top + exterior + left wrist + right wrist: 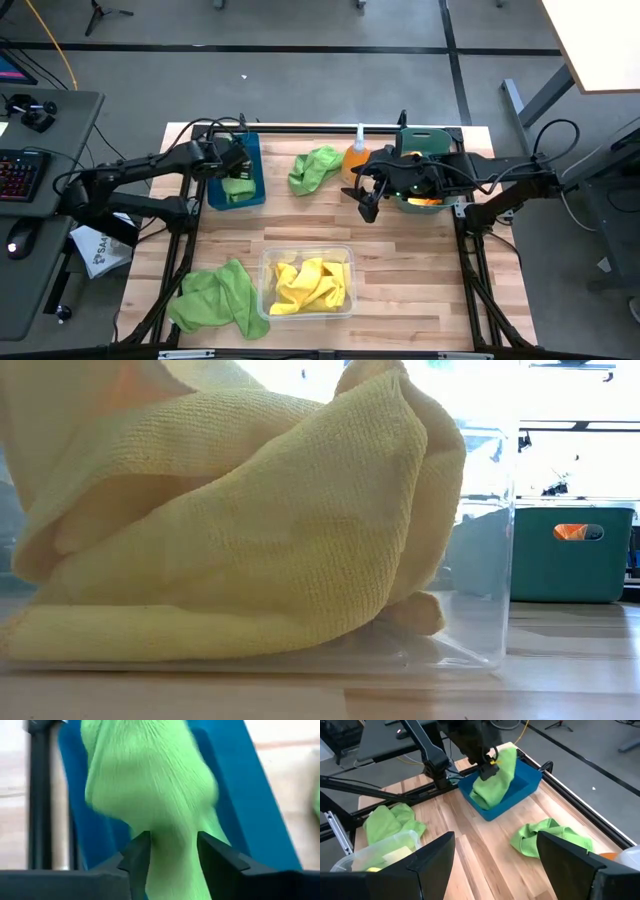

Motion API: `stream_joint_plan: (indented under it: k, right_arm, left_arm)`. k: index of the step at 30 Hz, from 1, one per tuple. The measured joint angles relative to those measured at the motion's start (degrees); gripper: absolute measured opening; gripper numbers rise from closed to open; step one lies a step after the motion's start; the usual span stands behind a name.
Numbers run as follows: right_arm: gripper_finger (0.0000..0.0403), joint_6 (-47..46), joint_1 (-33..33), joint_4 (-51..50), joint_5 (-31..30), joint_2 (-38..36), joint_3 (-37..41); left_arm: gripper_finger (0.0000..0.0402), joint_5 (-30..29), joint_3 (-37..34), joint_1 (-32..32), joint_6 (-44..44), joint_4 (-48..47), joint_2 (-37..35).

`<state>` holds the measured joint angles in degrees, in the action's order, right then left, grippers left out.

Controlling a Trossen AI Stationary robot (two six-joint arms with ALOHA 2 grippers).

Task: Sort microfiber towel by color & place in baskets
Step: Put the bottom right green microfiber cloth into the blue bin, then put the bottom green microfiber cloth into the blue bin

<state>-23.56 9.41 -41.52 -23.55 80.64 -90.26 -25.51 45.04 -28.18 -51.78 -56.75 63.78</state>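
Note:
My left gripper is above the dark blue basket at the far left of the table, opening to release a lime green towel. My right gripper hangs open over bare table beside the teal basket, which has an orange towel in it. The clear basket at the near middle contains yellow towels. One green towel lies at the far middle. Another green towel lies on the table at the near left, beside the clear basket. My left gripper releases the lime green towel from between its two fingers at a bunched upper part, coming from above. The towel hangs below the fingers, and its lower end rests inside the blue basket.
An orange spray bottle stands between the far green towel and the teal basket, close to my right gripper. A black rail runs along the table's far edge. Bare wood lies across the middle of the table.

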Motion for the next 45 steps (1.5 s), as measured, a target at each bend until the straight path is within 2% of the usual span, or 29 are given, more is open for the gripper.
stream_joint_plan:
  k: [6,9,11,14,17,20,23,26,30,34,37,43,45]
  right_arm:
    - [0.0275,0.2,0.0,-0.3,-0.3,0.0,0.0]
    - [0.0275,0.7,0.0,-0.3,-0.3,0.0,0.0]
    - [0.0275,1.1,0.0,-0.5,-0.4,0.0,0.0]
    - [0.0275,1.1,0.0,-2.2,-1.7,0.0,0.0]
    - [0.0275,1.0,0.0,-4.4,-3.0,0.0,0.0]
    - [0.0275,0.0,0.0,-6.6,-3.3,0.0,0.0]
    - [0.0275,-0.5,0.0,-8.0,-3.5,0.0,0.0]
    - [0.0275,-0.6,0.0,-8.6,-3.9,0.0,0.0]
    - [0.0275,-0.6,0.0,-8.5,-6.2,0.0,0.0]
    - [0.0275,-0.7,-0.1,-8.4,-8.1,0.0,0.0]
    - [0.0275,-1.6,-0.5,-8.4,-8.4,0.0,0.0]
    - [0.0275,-3.5,-1.9,-8.5,-8.3,0.0,0.0]
    - [0.0275,-3.6,-2.2,-8.5,-8.2,0.0,0.0]
  left_arm:
    - [0.0188,7.3,0.0,0.0,4.9,-0.3,-3.1]
    - [0.0194,10.8,0.0,0.0,3.1,-0.8,-5.3]
    - [0.0195,15.8,0.0,0.6,0.8,-0.7,-7.0]
    - [0.0195,25.1,0.0,5.8,1.1,1.0,-8.9]
    - [0.0195,29.9,0.0,16.0,-1.6,3.0,-10.9]
    - [0.0195,29.1,0.0,28.9,-9.7,7.8,-12.1]
    - [0.0195,25.7,0.0,44.1,-16.6,17.3,-11.1]
    - [0.0195,23.0,0.2,59.1,-20.3,26.4,-6.4]
    - [0.0195,24.9,0.2,73.1,-25.4,26.8,3.2]
    - [0.0195,28.6,0.1,79.6,-32.5,24.5,10.6]
    - [0.0195,29.2,0.9,81.6,-33.4,23.2,13.6]
    - [0.0195,23.9,4.8,82.3,-31.6,9.2,18.1]
    - [0.0195,22.9,5.3,82.2,-30.7,8.1,19.8]
